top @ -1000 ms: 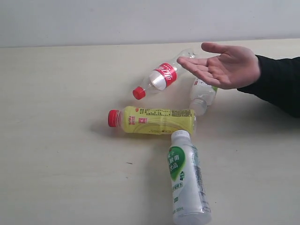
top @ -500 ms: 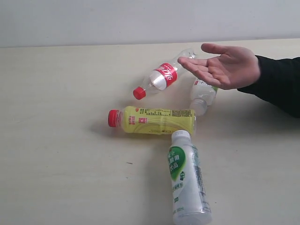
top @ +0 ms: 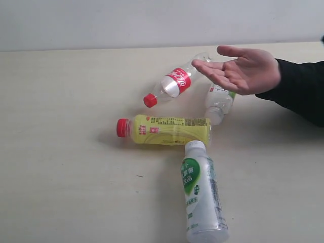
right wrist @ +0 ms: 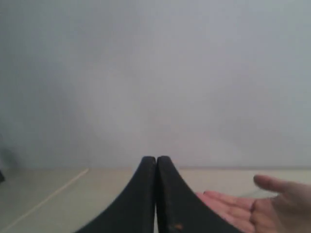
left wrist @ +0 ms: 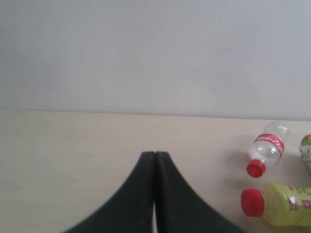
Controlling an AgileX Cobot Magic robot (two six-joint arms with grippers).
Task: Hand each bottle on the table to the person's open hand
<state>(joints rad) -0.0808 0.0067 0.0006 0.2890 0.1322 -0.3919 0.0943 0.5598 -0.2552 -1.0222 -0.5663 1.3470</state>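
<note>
Four bottles lie on the table (top: 61,152). The clear bottle with red cap and label (top: 174,83) lies at the back centre. In front of it lies the yellow bottle with a red cap (top: 167,130). One whitish green-labelled bottle (top: 201,195) is near the front edge; the other (top: 218,104) lies partly under the person's open hand (top: 240,71), which hovers palm up at the right. My left gripper (left wrist: 155,154) is shut and empty, left of the clear bottle (left wrist: 266,153) and yellow bottle (left wrist: 277,204). My right gripper (right wrist: 156,158) is shut beside the hand (right wrist: 265,208). Neither gripper shows in the exterior view.
A pale grey wall (top: 152,20) runs along the table's far edge. The person's black sleeve (top: 301,88) reaches in from the right. A green-labelled bottle's edge (left wrist: 306,150) shows at the border of the left wrist view.
The hand has shifted very slightly; the bottles lie where they were.
</note>
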